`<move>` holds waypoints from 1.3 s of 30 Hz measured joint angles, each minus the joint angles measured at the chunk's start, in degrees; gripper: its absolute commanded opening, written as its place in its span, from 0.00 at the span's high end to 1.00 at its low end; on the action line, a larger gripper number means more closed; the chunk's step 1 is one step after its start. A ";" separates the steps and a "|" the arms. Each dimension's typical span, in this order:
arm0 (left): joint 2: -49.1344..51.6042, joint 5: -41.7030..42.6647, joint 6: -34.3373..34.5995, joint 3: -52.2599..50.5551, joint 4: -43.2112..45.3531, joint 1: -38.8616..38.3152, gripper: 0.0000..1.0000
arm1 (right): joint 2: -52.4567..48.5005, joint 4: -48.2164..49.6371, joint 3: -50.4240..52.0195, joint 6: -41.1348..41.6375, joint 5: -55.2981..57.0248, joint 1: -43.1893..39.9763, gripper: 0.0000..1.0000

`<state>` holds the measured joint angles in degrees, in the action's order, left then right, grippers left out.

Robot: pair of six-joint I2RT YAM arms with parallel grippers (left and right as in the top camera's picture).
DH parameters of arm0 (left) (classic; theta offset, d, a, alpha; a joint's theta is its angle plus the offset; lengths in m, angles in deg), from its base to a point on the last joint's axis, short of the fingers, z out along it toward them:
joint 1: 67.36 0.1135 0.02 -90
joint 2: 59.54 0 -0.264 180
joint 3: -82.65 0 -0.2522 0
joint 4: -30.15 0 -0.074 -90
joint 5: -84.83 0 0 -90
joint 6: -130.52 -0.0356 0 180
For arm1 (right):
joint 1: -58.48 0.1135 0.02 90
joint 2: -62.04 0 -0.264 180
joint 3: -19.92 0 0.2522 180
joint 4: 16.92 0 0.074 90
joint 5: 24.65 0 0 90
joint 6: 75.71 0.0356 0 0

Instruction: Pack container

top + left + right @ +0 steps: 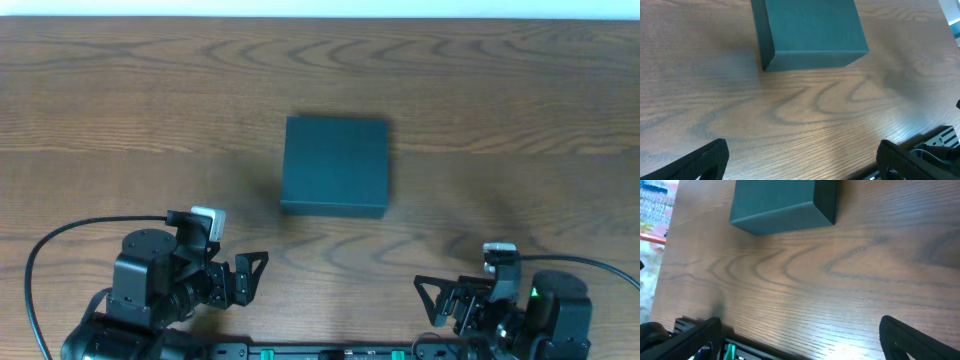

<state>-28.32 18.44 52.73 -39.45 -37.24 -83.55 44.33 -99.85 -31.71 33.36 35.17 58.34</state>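
Note:
The container point(335, 165) is a dark teal matte box, lying closed in the middle of the wooden table. It also shows at the top of the left wrist view point(807, 32) and of the right wrist view point(782, 205). My left gripper point(250, 275) rests open and empty near the front edge, left of the box; its fingers frame bare wood point(802, 160). My right gripper point(435, 300) rests open and empty near the front edge, right of the box, over bare wood point(800, 340). No snack packets are in view.
The wooden table point(520, 110) spreads on all sides of the box. A black cable point(60, 240) loops from the left arm at the front left. The arms' base rail point(330, 352) runs along the front edge.

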 measured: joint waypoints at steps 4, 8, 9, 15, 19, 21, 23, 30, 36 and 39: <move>0.00 0.00 0.00 0.00 0.00 0.00 0.05 | 0.00 -0.02 0.00 0.02 0.00 0.00 0.01; -0.42 -0.07 -0.09 -0.02 -0.22 0.00 0.04 | 0.00 -0.02 0.00 0.02 0.00 0.00 0.01; -0.83 -0.46 -0.26 -0.02 -0.55 0.00 0.05 | 0.00 -0.02 0.00 0.02 0.02 0.00 0.01; -6.05 -10.10 -0.68 -0.92 1.77 2.78 0.04 | 0.00 -0.04 0.00 0.02 0.02 0.00 0.01; -11.15 -16.70 -0.70 -6.01 5.22 8.61 0.05 | 0.00 -0.04 0.02 0.02 0.00 0.00 0.01; -13.70 -18.88 -1.03 -9.92 7.26 11.41 0.04 | 0.00 -0.04 0.02 0.02 -0.02 0.00 0.01; -16.31 -20.24 -2.56 -14.12 10.12 13.77 0.05 | -0.02 -0.04 0.07 0.04 -0.02 0.00 0.01; -24.22 -22.32 -12.81 -25.79 13.97 17.90 0.04 | 0.00 -0.04 0.09 0.04 -0.02 0.00 0.01; -27.43 -22.80 -17.29 -30.80 14.01 18.18 0.05 | 0.00 -0.04 0.09 0.04 -0.02 0.00 0.01; -28.65 -22.80 -18.16 -32.57 14.10 18.18 0.05 | 0.00 -0.04 0.09 0.04 0.00 0.00 0.01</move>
<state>-56.97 -4.35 34.57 -72.02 -23.14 -65.36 44.33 -99.89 -31.62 33.40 35.17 58.34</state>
